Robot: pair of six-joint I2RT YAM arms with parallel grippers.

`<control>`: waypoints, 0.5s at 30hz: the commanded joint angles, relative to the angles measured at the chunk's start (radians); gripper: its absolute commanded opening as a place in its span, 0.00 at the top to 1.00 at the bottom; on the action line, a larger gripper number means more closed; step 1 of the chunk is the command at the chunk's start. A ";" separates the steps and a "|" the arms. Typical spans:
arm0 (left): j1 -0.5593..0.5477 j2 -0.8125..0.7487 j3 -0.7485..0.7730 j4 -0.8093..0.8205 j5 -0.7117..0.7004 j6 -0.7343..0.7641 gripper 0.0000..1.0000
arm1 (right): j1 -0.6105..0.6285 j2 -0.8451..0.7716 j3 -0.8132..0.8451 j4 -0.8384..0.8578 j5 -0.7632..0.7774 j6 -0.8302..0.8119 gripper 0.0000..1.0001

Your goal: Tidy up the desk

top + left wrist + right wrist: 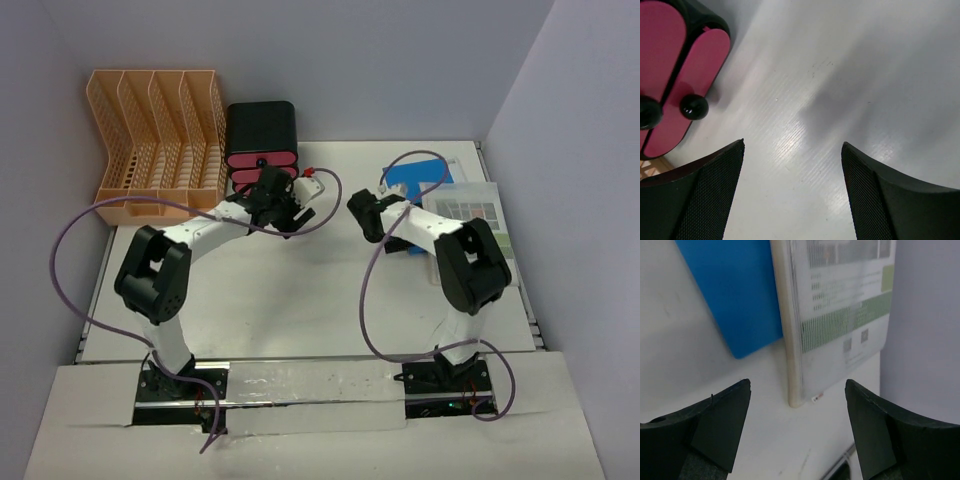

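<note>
The desk (300, 300) is a large white tabletop with a thin grey rim. My left gripper (270, 195) hovers over it just in front of a black box with pink drawers (260, 145). In the left wrist view the gripper (793, 145) is open and empty over bare desk (850, 60), with the pink drawers (695, 65) and their black knobs at upper left. My right gripper (366, 213) is open and empty. In the right wrist view it (797, 385) sits just short of the near corner of a clear-sleeved printed booklet (840, 305) lying beside a blue folder (735, 295).
A peach file rack (155, 140) with several slots stands at the back left, next to the black box. The blue folder (420, 178) and the booklet (478, 215) lie at the back right near the grey wall (925, 340). Purple cables loop over both arms.
</note>
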 commanded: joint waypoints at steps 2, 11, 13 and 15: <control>-0.002 -0.095 -0.033 -0.038 0.076 -0.048 0.16 | -0.032 0.072 -0.025 -0.144 0.033 0.008 0.17; -0.003 -0.157 -0.071 -0.029 0.107 -0.051 0.16 | -0.153 0.149 -0.146 0.079 0.083 -0.110 0.15; -0.001 -0.160 -0.072 -0.029 0.101 -0.048 0.16 | -0.169 0.194 -0.138 0.115 0.096 -0.128 0.15; -0.002 -0.165 -0.074 -0.030 0.098 -0.047 0.16 | -0.184 0.218 -0.128 0.146 0.104 -0.154 0.15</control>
